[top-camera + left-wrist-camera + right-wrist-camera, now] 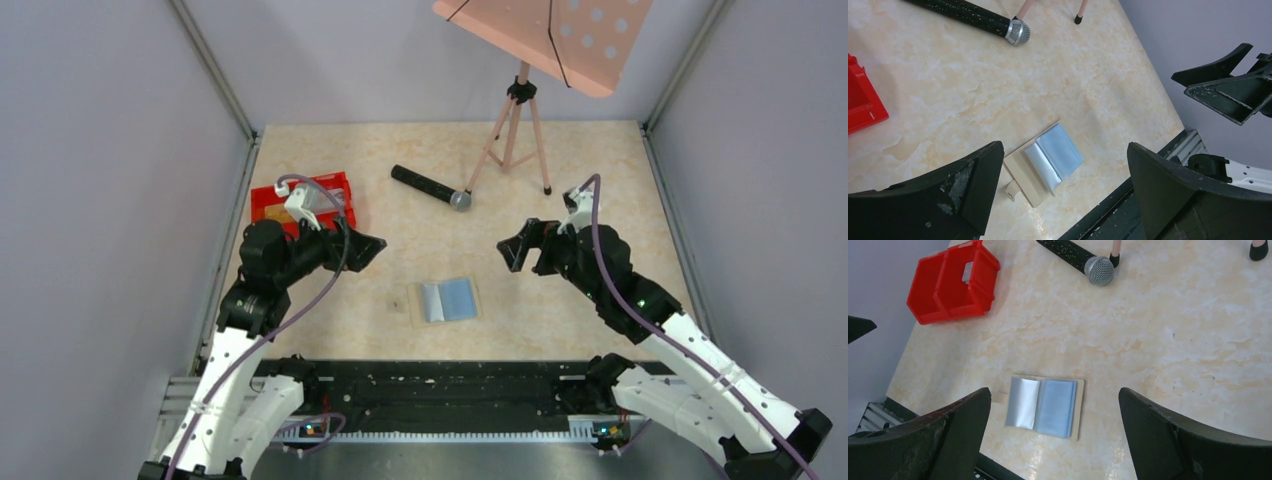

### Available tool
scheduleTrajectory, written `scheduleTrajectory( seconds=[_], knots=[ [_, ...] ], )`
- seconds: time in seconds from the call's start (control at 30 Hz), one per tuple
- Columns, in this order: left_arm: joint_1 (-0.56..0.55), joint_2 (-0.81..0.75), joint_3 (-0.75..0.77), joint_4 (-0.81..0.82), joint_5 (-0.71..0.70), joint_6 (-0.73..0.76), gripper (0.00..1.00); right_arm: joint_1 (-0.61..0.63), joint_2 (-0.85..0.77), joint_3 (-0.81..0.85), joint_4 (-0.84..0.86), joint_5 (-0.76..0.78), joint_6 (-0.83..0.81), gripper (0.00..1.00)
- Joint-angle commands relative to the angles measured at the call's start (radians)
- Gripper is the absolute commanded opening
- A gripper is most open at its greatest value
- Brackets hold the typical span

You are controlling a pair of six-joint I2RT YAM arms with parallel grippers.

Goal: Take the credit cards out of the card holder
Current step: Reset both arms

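Note:
The card holder (447,300) lies open and flat on the table near the front edge, between the two arms. Its left panel looks silvery, its right panel light blue (1044,407), over a beige cover (1048,160). I cannot tell whether credit cards sit in it. A grey patch (967,271) shows inside the red tray; I cannot tell if it is a card. My left gripper (368,250) hangs open and empty to the holder's upper left (1064,150). My right gripper (508,252) hangs open and empty to the upper right (1054,392).
The red two-compartment tray (262,200) sits at the far left, partly behind my left wrist. A black microphone (432,187) lies at the back centre, beside a pink tripod music stand (515,110). A black rail (430,385) runs along the front edge. Walls close in both sides.

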Motion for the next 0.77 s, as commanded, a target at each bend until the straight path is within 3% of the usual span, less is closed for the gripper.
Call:
scheduleTrajectory(
  seconds=[0.0, 0.73],
  knots=[
    [-0.004, -0.043, -0.018, 0.037, -0.032, 0.007, 0.99, -0.003, -0.014, 0.001, 0.022, 0.038, 0.022, 0.99],
    [-0.004, -0.054, -0.03, 0.028, -0.039, 0.008, 0.99, -0.003, -0.023, -0.02, 0.027, 0.056, 0.02, 0.98]
  ],
)
